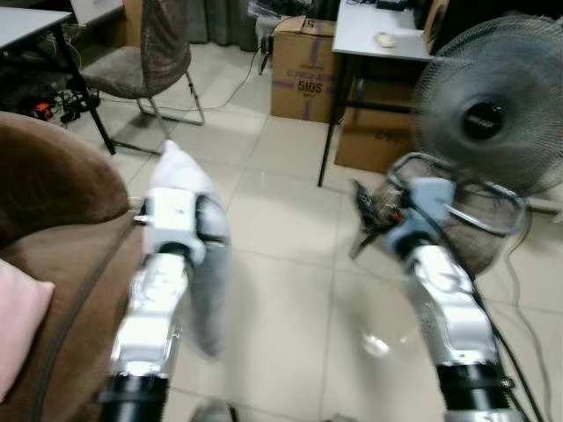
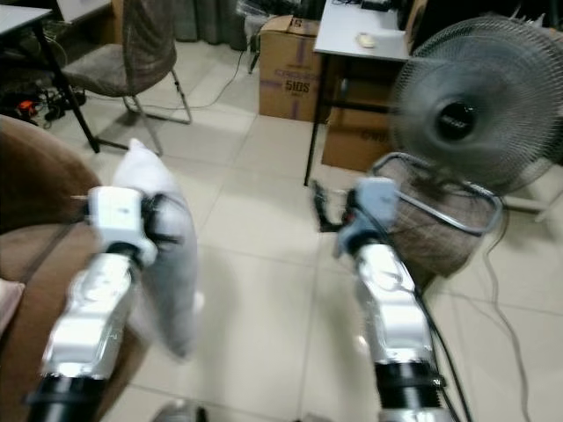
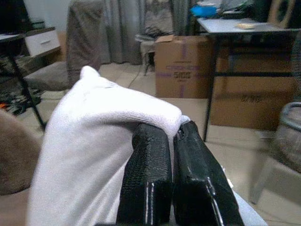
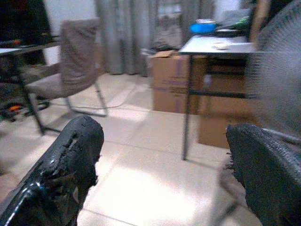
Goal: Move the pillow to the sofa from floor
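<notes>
Our left gripper (image 3: 171, 141) pinches the white pillow (image 1: 195, 255) tight between its two black fingers (image 3: 146, 179). The pillow hangs in the air above the tile floor (image 1: 290, 290), just beside the brown sofa (image 1: 62, 220). Our right gripper (image 4: 164, 179) holds nothing, and its fingers are spread wide near the fan (image 1: 488, 114).

A lived-in home room: brown sofa (image 1: 53, 211), tiled floor (image 1: 281, 264), cardboard box (image 1: 302, 69), standing fan (image 1: 488, 114).
</notes>
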`<state>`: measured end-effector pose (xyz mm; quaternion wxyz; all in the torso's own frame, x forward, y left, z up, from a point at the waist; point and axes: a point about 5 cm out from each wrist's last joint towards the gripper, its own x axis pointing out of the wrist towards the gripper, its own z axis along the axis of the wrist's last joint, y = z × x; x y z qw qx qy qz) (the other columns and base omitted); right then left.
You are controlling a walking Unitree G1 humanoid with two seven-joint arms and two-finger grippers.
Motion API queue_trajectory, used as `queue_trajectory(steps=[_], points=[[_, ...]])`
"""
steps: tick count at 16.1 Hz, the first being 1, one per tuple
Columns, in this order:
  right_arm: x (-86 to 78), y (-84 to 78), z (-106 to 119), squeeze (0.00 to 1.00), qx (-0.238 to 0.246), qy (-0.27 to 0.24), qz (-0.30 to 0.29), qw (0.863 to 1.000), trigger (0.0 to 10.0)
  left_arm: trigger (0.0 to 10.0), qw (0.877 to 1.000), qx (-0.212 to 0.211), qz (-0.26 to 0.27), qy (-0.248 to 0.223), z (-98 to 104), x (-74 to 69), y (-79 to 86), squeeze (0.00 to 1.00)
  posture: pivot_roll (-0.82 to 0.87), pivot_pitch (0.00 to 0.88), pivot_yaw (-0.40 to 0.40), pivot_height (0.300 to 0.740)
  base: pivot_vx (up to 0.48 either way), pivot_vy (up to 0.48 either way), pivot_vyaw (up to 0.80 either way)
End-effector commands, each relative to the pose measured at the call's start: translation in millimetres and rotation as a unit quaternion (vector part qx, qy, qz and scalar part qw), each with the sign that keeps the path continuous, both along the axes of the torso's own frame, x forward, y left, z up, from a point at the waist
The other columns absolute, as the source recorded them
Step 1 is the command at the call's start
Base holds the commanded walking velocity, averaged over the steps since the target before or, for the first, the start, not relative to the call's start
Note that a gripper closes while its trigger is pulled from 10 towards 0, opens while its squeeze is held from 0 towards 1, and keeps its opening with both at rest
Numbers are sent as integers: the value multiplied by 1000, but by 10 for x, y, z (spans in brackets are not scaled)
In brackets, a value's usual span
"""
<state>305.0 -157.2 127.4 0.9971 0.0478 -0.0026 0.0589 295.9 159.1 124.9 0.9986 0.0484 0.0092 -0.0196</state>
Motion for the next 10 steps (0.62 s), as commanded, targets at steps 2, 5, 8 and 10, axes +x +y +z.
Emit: queue_trajectory(steps=[2, 5, 8, 10], points=[[5, 51, 17, 0, 11, 0, 4, 1000, 10000, 10000, 999, 17, 0, -32, 150, 48, 56, 0, 25, 0, 2, 740, 0, 0, 0], [-48, 7, -18, 0, 9, 2, -12, 1000, 10000, 10000, 999, 16, -15, -42, 170, 76, 43, 0, 16, 0, 20, 740, 90, 0, 0], [-55, -42, -47, 0, 3, 7, -24, 1000, 10000, 10000, 999, 19, -22, -40, 176, 106, 31, 0, 9, 0, 28, 740, 304, 0, 0], [-42, -44, -33, 0, 0, 3, -21, 1000, 10000, 10000, 999, 16, -24, -38, 170, 123, 32, 0, 3, 0, 34, 740, 315, 0, 0]])
